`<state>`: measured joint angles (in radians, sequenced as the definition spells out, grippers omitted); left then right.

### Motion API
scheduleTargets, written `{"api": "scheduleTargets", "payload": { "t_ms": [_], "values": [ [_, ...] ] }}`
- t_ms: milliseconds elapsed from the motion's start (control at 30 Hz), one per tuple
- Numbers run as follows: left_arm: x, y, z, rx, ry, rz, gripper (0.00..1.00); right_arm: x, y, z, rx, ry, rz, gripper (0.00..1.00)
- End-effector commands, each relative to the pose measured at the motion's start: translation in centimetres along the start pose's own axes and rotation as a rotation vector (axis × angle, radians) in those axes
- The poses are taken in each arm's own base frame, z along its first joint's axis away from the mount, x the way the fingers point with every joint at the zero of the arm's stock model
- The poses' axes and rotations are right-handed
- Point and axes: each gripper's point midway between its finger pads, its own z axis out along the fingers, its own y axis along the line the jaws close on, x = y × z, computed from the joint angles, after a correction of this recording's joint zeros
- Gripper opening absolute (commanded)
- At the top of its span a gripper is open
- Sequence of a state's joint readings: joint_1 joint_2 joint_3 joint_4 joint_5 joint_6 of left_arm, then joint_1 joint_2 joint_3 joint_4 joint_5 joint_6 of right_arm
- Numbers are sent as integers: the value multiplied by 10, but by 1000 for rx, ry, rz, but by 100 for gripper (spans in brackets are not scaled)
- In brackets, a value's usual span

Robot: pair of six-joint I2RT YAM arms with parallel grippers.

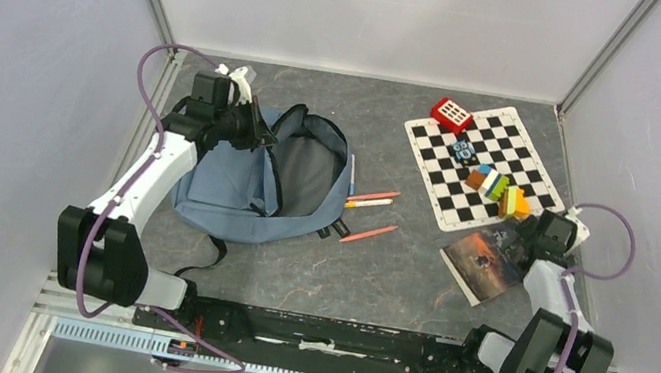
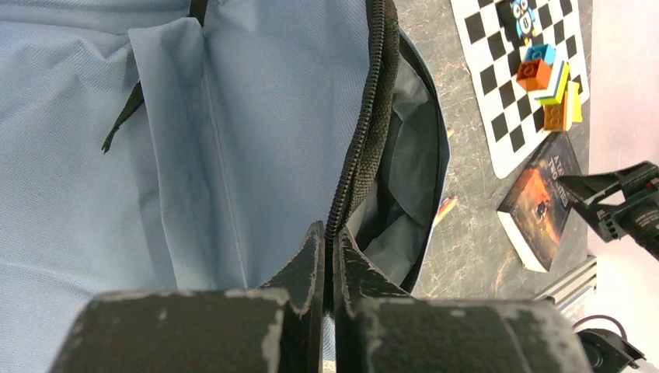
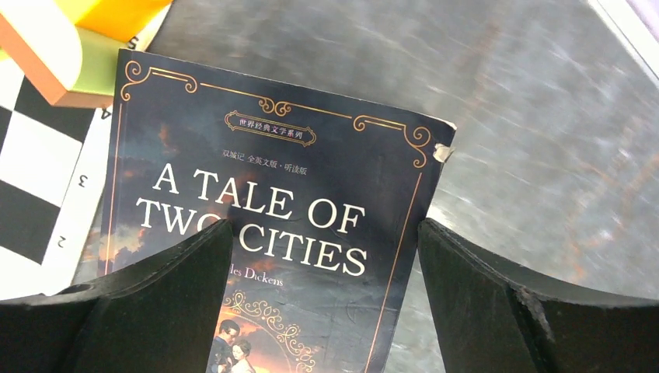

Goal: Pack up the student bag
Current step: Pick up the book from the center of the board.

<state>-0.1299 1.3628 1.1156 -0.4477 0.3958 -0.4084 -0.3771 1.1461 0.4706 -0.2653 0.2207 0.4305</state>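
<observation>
The right pincer [image 3: 325, 229] hangs wide open directly above a dark paperback book [image 3: 311, 155] titled "A Tale of Two Cities". One finger stands over the cover and the other at its right edge, and the book's long axis runs between the fingers, not across them. I cannot tell whether they touch it.

The book lies flat at the near right of the dark marbled tabletop [image 1: 392, 278], against the near edge of a black-and-white chequered mat [image 1: 442, 165].

The student bag [image 1: 225, 189], a large soft blue-grey fabric backpack, lies well apart from the book at the far left, its unzipped mouth turned right towards it. The left pincer [image 2: 330, 233] is closed on the bag's black zipper edge and holds the opening up, showing the dark grey lining.

The right arm is the nearer one to the book and the left arm to the bag, so I judge the book has to travel leftward across the tabletop into that mouth.

Counted:
- one bag
- one book
- one mat
- three loose pencils [image 1: 367, 234] between bag and book
- one thin blue pen [image 1: 352, 172] just beside the bag

On the mat:
- one small red crate [image 1: 451, 114]
- one tiny dark toy [image 1: 462, 151]
- a cluster of coloured bricks [image 1: 498, 189], too bunched to count
</observation>
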Motion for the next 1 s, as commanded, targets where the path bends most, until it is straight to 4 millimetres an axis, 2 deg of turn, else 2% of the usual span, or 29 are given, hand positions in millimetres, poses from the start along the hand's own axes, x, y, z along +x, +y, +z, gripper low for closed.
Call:
{"api": "scheduleTargets", "payload": {
  "t_ms": [0,200,367,400,433,500,533,600,700,800,867,967],
  "values": [
    [-6,4,0,-3,-10,70,2,105,30,-7,-163,374,-191,90],
    [1,10,7,-19,12,66,6,115,51,-11,-237,427,-318,89],
    [13,4,14,-35,51,117,24,122,67,-14,-295,455,-421,88],
    [18,0,16,-46,66,144,32,124,72,-15,-315,458,-446,88],
    [21,-5,18,-50,74,162,44,125,79,-16,-346,459,-468,87],
    [31,-18,23,-28,92,177,69,128,93,-19,-407,461,-504,86],
    [35,-26,25,-15,96,181,77,131,103,-23,-446,466,-533,86],
    [41,-42,29,4,93,200,87,135,119,-27,-499,473,-565,85],
    [46,-70,33,39,72,238,95,137,144,-33,-563,474,-604,84],
    [51,-103,44,102,66,242,98,137,168,-40,-618,467,-646,84],
    [60,-130,55,160,94,247,99,133,176,-44,-641,462,-639,84],
    [81,-160,78,244,162,221,99,120,181,-49,-635,432,-650,90]
  ]
}}
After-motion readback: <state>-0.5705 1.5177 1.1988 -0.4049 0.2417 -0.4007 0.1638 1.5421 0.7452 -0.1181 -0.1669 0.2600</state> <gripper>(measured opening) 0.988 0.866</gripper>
